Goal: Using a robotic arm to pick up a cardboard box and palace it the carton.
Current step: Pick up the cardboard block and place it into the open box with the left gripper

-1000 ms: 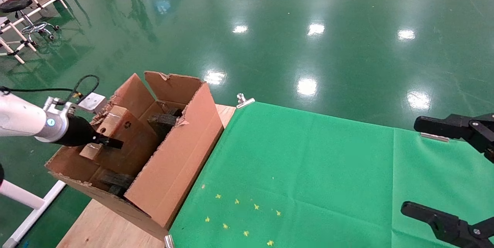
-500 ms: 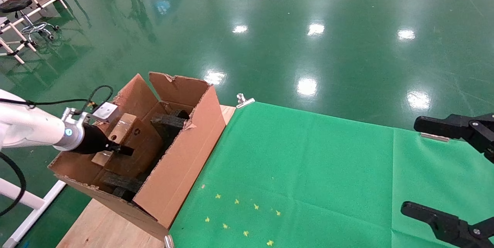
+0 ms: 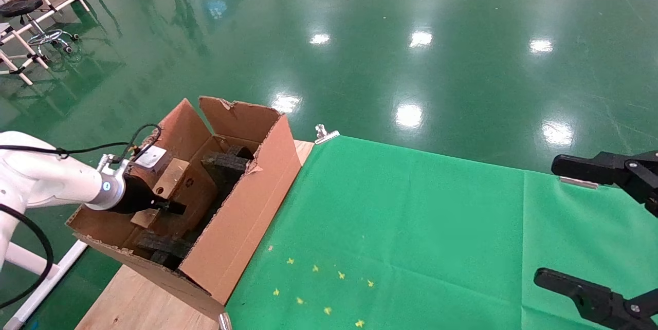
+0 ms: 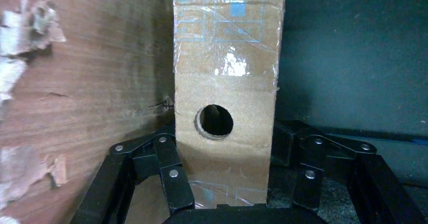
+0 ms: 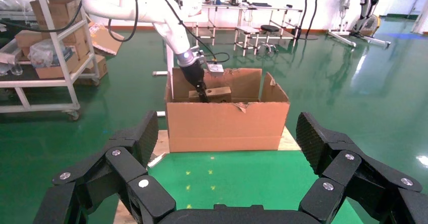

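My left gripper (image 3: 172, 207), on the white arm, is shut on the slim brown cardboard box (image 3: 175, 181) and holds it inside the large carton (image 3: 247, 206), between the carton's left wall and the black foam blocks (image 3: 226, 163). In the left wrist view the box (image 4: 227, 57), with clear tape and a round hole, stands between the fingers (image 4: 174, 183) of the left gripper (image 4: 225, 151), next to the carton's inner wall (image 4: 86, 98). My right gripper (image 3: 565, 224) is open and empty over the table's right edge. The right wrist view shows the carton (image 5: 252, 133) ahead of the right gripper (image 5: 227, 130).
A green cloth (image 3: 411, 227) with small yellow marks (image 3: 318, 289) covers the table and is held by metal clips (image 3: 324, 133). Bare wooden tabletop (image 3: 133, 304) shows under the carton. Racks and a stool (image 3: 31, 11) stand on the green floor at the far left.
My left arm has moved down and to the right, lowering the cardboard box deeper into the carton. The carton has shifted slightly. The right gripper has not moved.
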### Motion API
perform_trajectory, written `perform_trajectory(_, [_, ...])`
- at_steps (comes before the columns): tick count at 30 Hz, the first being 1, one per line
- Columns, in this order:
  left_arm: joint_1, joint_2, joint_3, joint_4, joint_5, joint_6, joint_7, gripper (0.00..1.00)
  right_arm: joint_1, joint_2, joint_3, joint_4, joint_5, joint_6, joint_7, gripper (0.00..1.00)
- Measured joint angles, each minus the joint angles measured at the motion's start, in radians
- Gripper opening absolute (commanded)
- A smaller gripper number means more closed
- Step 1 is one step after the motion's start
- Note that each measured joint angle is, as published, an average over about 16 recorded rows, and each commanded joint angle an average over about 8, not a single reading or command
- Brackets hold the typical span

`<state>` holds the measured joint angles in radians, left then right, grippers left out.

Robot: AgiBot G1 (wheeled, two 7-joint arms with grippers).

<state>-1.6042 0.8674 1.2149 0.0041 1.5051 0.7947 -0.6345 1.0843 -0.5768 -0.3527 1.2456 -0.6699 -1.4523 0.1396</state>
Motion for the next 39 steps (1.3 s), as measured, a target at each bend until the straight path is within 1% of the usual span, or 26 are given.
perform_trajectory(5, [0.009, 0.004, 0.0, 0.0, -0.001, -0.011, -0.002, 0.9, 0.0, 0.0, 0.0, 0.0, 0.0, 0.0, 0.0, 1.0])
perform_trajectory(6, [0.01, 0.005, 0.0, 0.0, -0.001, -0.012, -0.002, 0.99, 0.0, 0.0, 0.0, 0.0, 0.0, 0.0, 0.0, 1.0])
perform_trajectory(26, [-0.014, -0.003, 0.007, 0.006, 0.009, -0.007, -0.004, 1.0, 0.0, 0.0, 0.0, 0.0, 0.0, 0.0, 0.0, 1.0])
perform_trajectory(34, [-0.05, -0.012, 0.008, -0.002, 0.01, 0.003, 0.001, 1.0, 0.0, 0.0, 0.0, 0.0, 0.0, 0.0, 0.0, 1.0])
perform_trajectory(39, [-0.094, -0.021, 0.005, -0.019, 0.006, 0.02, 0.007, 1.0, 0.0, 0.0, 0.0, 0.0, 0.0, 0.0, 0.0, 1.0])
